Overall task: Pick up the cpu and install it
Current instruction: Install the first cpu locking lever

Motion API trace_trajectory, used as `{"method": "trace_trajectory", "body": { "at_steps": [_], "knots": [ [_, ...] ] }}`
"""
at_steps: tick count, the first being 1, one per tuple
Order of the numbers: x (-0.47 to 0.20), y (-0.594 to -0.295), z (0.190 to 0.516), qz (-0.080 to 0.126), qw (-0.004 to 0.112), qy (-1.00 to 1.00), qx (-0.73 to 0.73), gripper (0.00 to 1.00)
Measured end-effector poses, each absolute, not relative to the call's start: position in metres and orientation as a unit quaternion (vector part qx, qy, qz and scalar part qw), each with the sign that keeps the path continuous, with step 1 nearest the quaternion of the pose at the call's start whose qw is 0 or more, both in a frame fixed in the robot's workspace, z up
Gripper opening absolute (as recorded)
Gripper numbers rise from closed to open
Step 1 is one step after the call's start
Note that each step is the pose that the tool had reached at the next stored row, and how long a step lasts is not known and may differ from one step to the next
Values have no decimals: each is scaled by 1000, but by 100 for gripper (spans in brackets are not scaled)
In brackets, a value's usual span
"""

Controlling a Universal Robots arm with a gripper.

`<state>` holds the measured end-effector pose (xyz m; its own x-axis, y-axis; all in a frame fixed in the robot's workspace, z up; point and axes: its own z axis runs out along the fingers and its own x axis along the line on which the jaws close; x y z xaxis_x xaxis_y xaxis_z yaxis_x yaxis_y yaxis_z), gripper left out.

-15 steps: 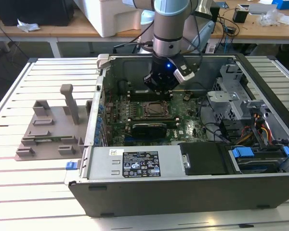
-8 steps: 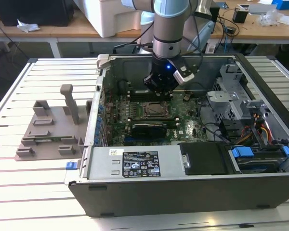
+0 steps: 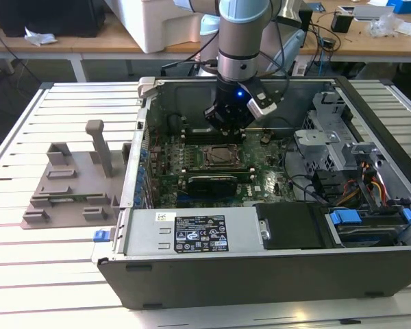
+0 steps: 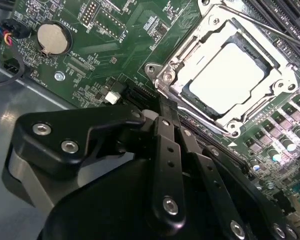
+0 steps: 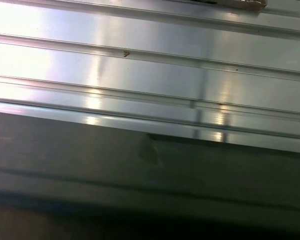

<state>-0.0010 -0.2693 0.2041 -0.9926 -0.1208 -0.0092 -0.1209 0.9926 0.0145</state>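
Note:
The cpu (image 4: 225, 80), a silvery square chip, lies flat inside the metal-framed socket (image 4: 166, 76) on the green motherboard (image 4: 110, 50) in the second wrist view. My gripper (image 4: 162, 107) hangs just off the socket's corner, its black fingers (image 4: 169, 150) pressed side by side with nothing between them. In the exterior view the gripper (image 3: 227, 122) hovers inside the open computer case (image 3: 260, 274), slightly behind the socket (image 3: 222, 156).
A long black card (image 3: 212, 181) sits just in front of the socket. The power supply (image 3: 205, 233) fills the case front, with drive bays and cables (image 3: 342, 151) at the exterior view's right. A grey fixture (image 3: 75, 178) stands on the slatted table (image 5: 140, 65).

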Motion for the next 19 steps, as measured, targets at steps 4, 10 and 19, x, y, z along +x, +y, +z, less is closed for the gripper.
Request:
{"method": "trace_trajectory", "body": {
  "at_steps": [4, 10, 19],
  "knots": [
    [-1, -270, 204, 7, 4, 998, -61, 11],
    [-1, -270, 201, 11, 4, 998, -61, 11],
    [-1, -267, 204, 15, 6, 998, -62, 11]
  ]
}}
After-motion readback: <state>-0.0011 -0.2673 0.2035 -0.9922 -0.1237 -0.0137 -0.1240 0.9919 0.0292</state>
